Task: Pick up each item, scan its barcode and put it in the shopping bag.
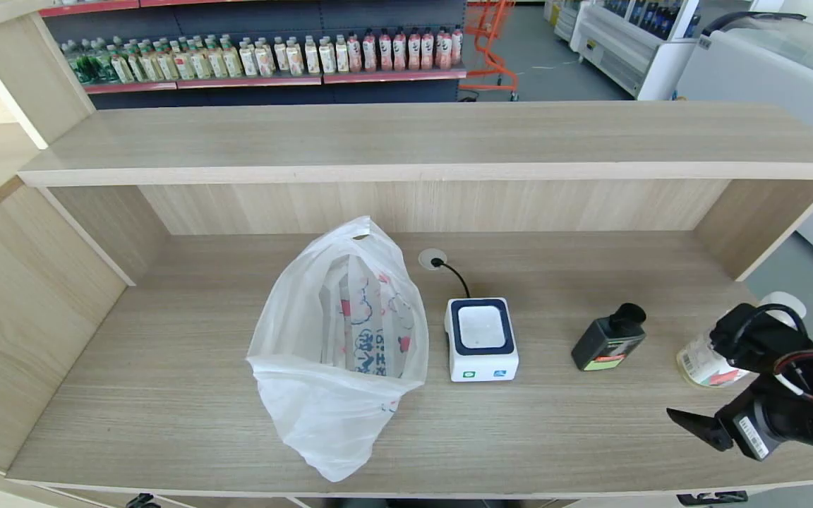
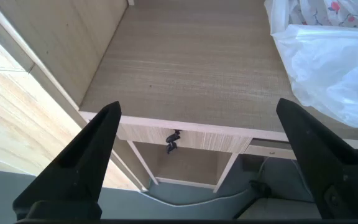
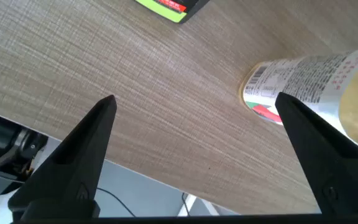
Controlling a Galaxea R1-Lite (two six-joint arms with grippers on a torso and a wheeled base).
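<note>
A white plastic shopping bag (image 1: 336, 353) stands open on the wooden counter (image 1: 166, 395), with nothing inside. Right of it sits the white and blue scanner (image 1: 483, 339). Farther right are a black bottle (image 1: 609, 340) and a clear bottle with a white cap (image 1: 701, 361), which lies partly behind my right arm. My right gripper (image 3: 197, 162) hangs open over the counter's front right part, beside the clear bottle (image 3: 309, 78), holding nothing. My left gripper (image 2: 201, 155) is open above the counter's front edge, left of the bag (image 2: 334, 68).
The counter has side walls and a raised back ledge (image 1: 435, 141). A black cable (image 1: 456, 276) runs from the scanner to a hole in the counter. Bare wood lies left of the bag and between the scanner and the black bottle.
</note>
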